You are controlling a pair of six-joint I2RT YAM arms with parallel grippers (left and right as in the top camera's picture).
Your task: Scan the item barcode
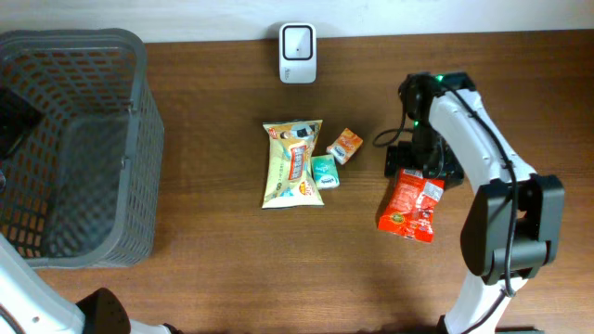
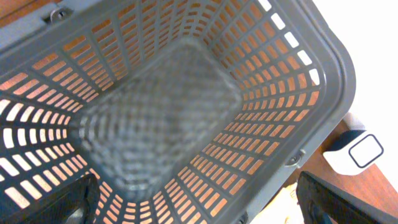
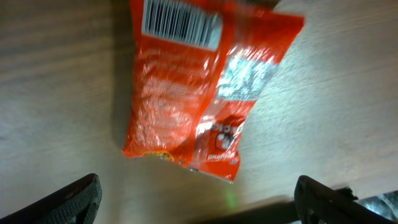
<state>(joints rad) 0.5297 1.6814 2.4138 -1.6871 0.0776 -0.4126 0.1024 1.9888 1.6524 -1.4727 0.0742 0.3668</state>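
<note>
**Red snack bag (image 3: 193,93) loose on the bench (image 1: 213,269), barcode (image 3: 180,23) up, my right fingers (image 3: 68,199) spread wide above it.**

My right fingers hold nothing, and the bag lies flat just below them, well apart from the white scanner (image 1: 297,53) at the far edge. I judge the best grip is on the plain foil away from the printed bars. I should pinch an edge so the film stays smooth, then turn the bars squarely toward the scanner's face. My left fingers (image 2: 348,199) hang open and empty over the basket (image 2: 311,93).
</note>
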